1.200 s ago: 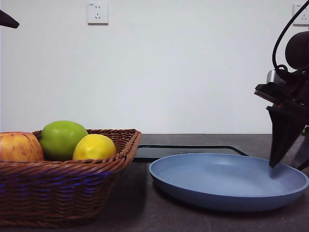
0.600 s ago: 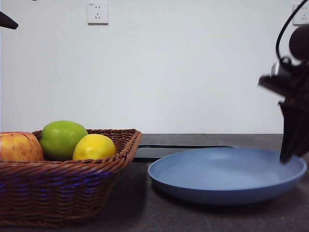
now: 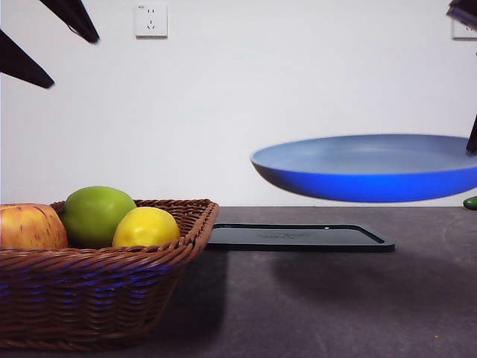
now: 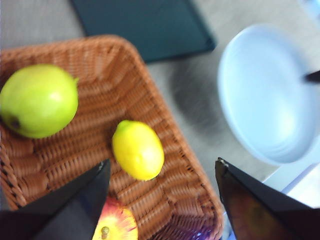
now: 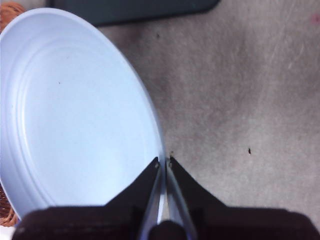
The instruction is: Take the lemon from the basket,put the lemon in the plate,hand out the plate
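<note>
The yellow lemon [image 3: 146, 227] lies in the brown wicker basket [image 3: 112, 287] at the left, beside a green apple [image 3: 97, 215] and a red-yellow apple [image 3: 30, 227]. My left gripper [image 3: 72, 61] is open and empty, high above the basket. In its wrist view the lemon [image 4: 138, 150] lies on the basket [image 4: 185, 165] floor below the left gripper [image 4: 162, 162]. My right gripper [image 5: 164, 163] is shut on the rim of the light-blue plate [image 5: 75, 115]. It holds the empty plate [image 3: 365, 168] level in the air, well above the table, gripping at the right edge [image 3: 472, 142].
A flat black tray [image 3: 298, 236] lies on the dark table behind where the plate hangs; it also shows in the wrist views [image 4: 142, 25] [image 5: 135, 7]. A small green thing [image 3: 469, 202] shows at the right edge. A white wall with sockets [image 3: 150, 20] stands behind.
The right gripper has lifted the plate off the table and up into the air. The left gripper's open jaws have come down into view at the top left.
</note>
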